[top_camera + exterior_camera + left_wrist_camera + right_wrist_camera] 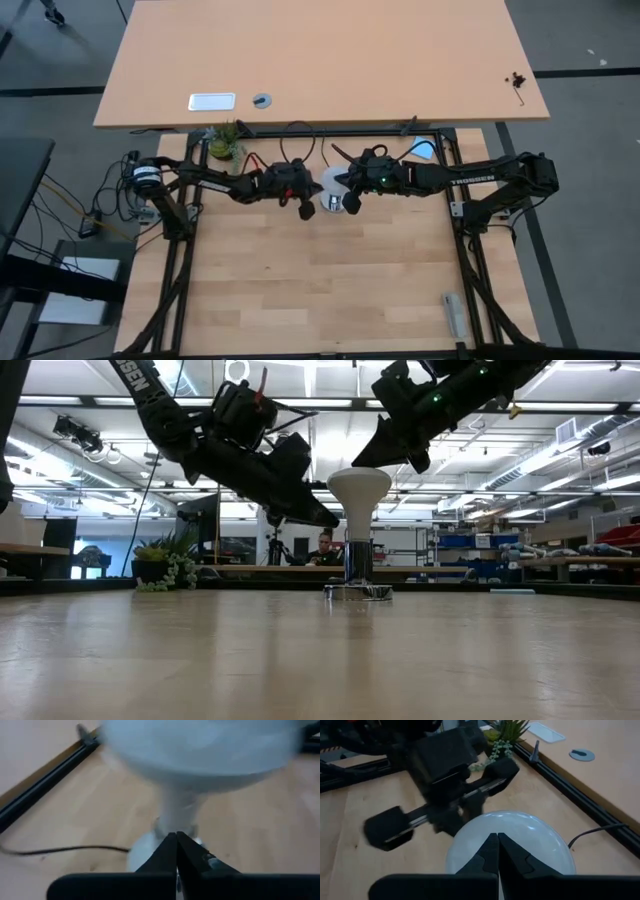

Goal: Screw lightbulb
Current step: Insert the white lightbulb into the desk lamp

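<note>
Left claw [318, 518], pinched shut and empty, sat beside our upright lightbulb [359, 490]; right claw [375, 457], also shut, hovered above.

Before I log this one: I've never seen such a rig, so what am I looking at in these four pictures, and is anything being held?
It is a two-armed robot at a wooden table. One picture looks straight down from above, one looks level across the tabletop, and the other two come from cameras on each arm's wrist.

At the far middle of the table a white lightbulb stands upright, globe on top, in a silver socket with a black cord.

The left gripper sits beside the bulb's neck and the right gripper is just above the globe. Both are shut, fingers pressed together on nothing. So neither is holding the bulb.

A small plant sits at the table's far edge.
</note>
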Motion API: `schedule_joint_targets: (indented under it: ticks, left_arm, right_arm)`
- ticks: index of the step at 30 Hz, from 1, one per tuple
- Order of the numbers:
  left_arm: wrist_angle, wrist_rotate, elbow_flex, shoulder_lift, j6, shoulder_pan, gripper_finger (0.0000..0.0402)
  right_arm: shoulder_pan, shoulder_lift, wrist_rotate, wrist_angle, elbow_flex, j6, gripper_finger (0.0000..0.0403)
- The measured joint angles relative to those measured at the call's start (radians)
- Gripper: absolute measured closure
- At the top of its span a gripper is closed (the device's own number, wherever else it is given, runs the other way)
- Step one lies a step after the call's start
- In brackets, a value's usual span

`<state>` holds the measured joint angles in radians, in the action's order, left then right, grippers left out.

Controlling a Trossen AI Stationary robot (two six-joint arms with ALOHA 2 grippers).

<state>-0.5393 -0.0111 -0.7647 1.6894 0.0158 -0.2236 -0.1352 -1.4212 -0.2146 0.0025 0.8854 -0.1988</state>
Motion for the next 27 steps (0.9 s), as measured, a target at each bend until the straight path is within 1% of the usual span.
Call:
schedule_joint_targets:
  ticks: [3, 10, 27]
  left_arm:
    - [-0.022, 0.005, 0.000, 0.000, 0.000, 0.032, 0.0396]
    - [-0.049, 0.066, 0.000, 0.000, 0.004, 0.063, 0.0400]
    - [-0.046, 0.069, 0.000, 0.000, 0.018, 0.062, 0.0401]
  right_arm:
    - [0.000, 0.000, 0.000, 0.002, 0.000, 0.016, 0.0394]
    - [-0.001, -0.001, 0.006, 0.030, -0.002, 0.045, 0.0394]
    - [-0.004, -0.002, 0.007, 0.059, -0.003, 0.071, 0.0387]
